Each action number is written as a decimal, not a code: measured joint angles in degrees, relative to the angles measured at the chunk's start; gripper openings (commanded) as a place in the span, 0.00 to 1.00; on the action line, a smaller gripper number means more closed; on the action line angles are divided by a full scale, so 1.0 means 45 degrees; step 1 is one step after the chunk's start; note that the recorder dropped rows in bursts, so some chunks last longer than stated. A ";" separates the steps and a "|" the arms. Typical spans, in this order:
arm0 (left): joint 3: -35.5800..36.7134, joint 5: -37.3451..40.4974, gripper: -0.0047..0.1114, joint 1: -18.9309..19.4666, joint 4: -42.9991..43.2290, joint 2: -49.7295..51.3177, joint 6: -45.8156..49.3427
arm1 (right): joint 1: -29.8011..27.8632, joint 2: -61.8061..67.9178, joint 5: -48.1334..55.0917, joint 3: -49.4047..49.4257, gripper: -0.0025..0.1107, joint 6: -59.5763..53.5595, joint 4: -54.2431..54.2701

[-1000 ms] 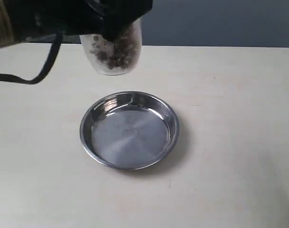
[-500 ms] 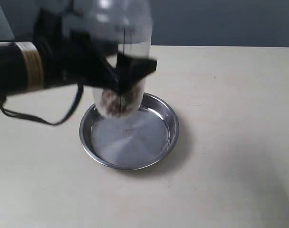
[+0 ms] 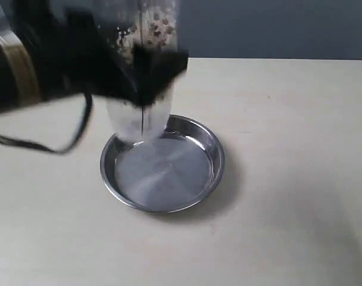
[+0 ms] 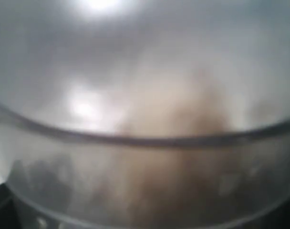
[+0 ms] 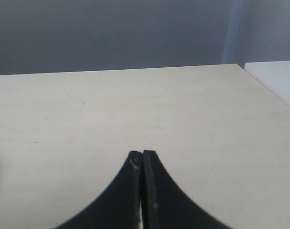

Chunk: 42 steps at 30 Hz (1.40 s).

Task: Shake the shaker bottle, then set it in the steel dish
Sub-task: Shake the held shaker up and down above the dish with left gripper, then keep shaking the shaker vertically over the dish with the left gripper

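The dish [image 3: 219, 159] sits flat on the table [image 3: 288, 179] with nothing lying in it; its shiny floor is bare. The bottle [image 3: 131, 122] stands roughly upright in the air, blurred. Its brown bits [image 3: 159, 26] are bunched high up near the top of the exterior view, and the lower part looks clear. In the left wrist view the bottle [image 4: 145, 86] fills the whole picture as a frosted wall with a brownish smear in the middle.

The left pincer [image 3: 146, 76] is clamped round the bottle's middle, a black cable [image 3: 47, 148] looping down from the arm. The bottle's lower end lies over the back left part of the dish's rim; whether it touches the steel I cannot tell.

The right pincer [image 5: 142, 161] has its two fingers pressed together with nothing between them, over bare table [image 5: 183, 105], well away from the dish.

Open tabletop lies in front of the dish and to its right. The table's far edge runs just behind the bottle against a dark wall [image 3: 276, 27]. In the right wrist view, the table ends at a corner, with a white surface [image 5: 276, 78] beyond it.
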 measured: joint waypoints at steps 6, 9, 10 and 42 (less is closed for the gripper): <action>-0.0030 -0.0179 0.04 0.0063 -0.0080 -0.0167 0.0043 | 0.0000 0.0000 0.0000 0.0000 0.01 0.0000 0.0000; -0.0135 -0.0190 0.04 0.0098 -0.0231 -0.0201 0.0708 | 0.0000 0.0000 0.0000 0.0000 0.01 0.0000 0.0000; -0.0005 0.0273 0.04 0.0206 -0.0307 0.0098 0.0968 | 0.0000 0.0000 0.0000 0.0000 0.01 0.0000 0.0000; 0.0775 -0.0436 0.04 -0.0250 -0.2819 0.2224 0.2812 | 0.0000 0.0000 0.0000 0.0000 0.01 0.0000 0.0000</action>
